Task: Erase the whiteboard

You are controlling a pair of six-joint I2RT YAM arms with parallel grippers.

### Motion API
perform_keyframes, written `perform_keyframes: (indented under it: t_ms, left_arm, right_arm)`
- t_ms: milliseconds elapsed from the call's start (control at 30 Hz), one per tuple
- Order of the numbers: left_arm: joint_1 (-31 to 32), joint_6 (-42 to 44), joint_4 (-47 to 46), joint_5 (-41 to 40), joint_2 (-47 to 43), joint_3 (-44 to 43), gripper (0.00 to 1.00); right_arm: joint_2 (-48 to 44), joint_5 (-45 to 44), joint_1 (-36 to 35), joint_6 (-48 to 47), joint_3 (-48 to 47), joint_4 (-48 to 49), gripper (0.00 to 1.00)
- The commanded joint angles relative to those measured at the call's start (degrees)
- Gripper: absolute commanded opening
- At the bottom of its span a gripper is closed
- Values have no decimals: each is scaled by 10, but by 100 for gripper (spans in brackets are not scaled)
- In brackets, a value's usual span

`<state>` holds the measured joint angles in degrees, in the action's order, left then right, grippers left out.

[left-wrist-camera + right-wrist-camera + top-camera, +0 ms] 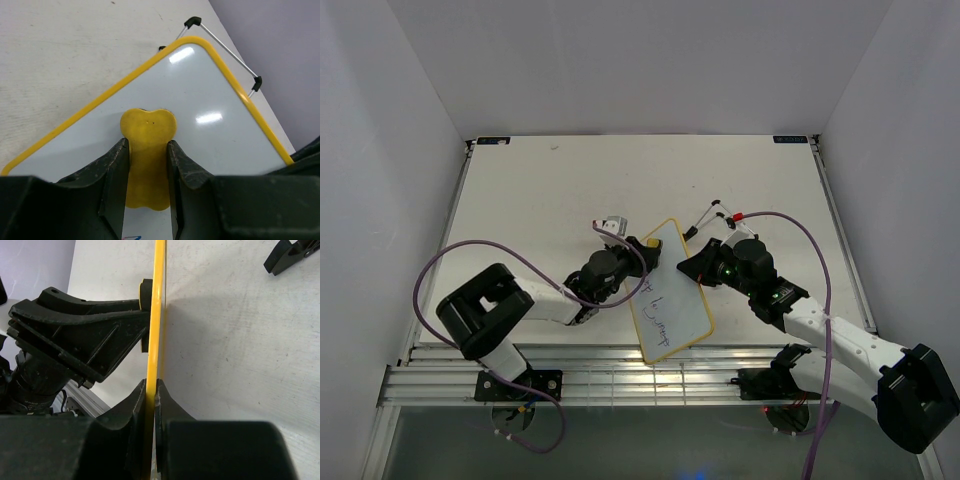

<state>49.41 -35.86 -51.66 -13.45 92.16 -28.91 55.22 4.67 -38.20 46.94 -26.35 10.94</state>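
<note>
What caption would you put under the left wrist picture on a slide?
A yellow eraser, clamped in the left gripper, rests on the whiteboard.

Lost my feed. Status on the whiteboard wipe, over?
Left gripper shut on eraser, against whiteboard. Right gripper shut on whiteboard edge. Writing on near half unerased. Nothing blocking.

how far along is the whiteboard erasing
Partway. Set up: the right gripper clamps the whiteboard by its yellow edge, and the left gripper grips the eraser. In hand: the eraser is pressed against the far part of the board, which shows no marks. Left: the purple handwriting on the near half is not yet erased.
</note>
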Motion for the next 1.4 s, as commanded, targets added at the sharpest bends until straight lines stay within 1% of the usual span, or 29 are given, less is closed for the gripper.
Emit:
perform_keyframes:
  t_ms: [0,133,300,367,533,667,733,800,867,1000,1067,1100,1233,1300,1367]
  left_arm:
    - [33,9,19,120,-13,11,9]
    - [30,-5,31,80,-24,47,10]
    - [31,-25,17,40,2,102,9]
    - [36,-38,15,25,8,118,9]
    - [38,-90,19,-38,3,157,9]
    - [38,-135,36,-52,3,170,9]
    - [38,-138,33,-44,3,169,9]
    - [43,-121,28,-26,4,161,9]
    - [64,-98,3,-22,3,148,9]
    - [104,-63,-16,-16,6,116,10]
    - [126,-47,-42,-3,12,99,9]
    - [148,-41,-49,0,19,92,9]
    - [201,-6,-63,-12,31,58,10]
    - [217,11,-70,-14,37,44,10]
    - [220,18,-78,-4,47,40,10]
  right_arm:
    - [-1,119,-21,2,-20,102,8]
    - [-6,112,-22,1,-20,102,8]
    - [-19,90,-21,13,-20,101,8]
    - [-21,77,-21,19,-26,85,8]
    - [-45,0,-21,15,-34,32,8]
    - [-67,-38,-21,11,-27,8,8]
    - [-69,-41,-21,13,-20,10,8]
    - [-61,-32,-21,13,-13,15,8]
    - [-48,-24,-21,17,-7,30,8]
    - [-35,-12,-21,25,5,57,8]
    - [-32,-5,-21,28,7,67,8]
    - [-31,-1,-21,29,6,68,8]
    - [-34,3,-21,28,8,65,8]
    - [-42,2,-21,30,15,63,8]
    - [-49,3,-21,32,21,64,8]
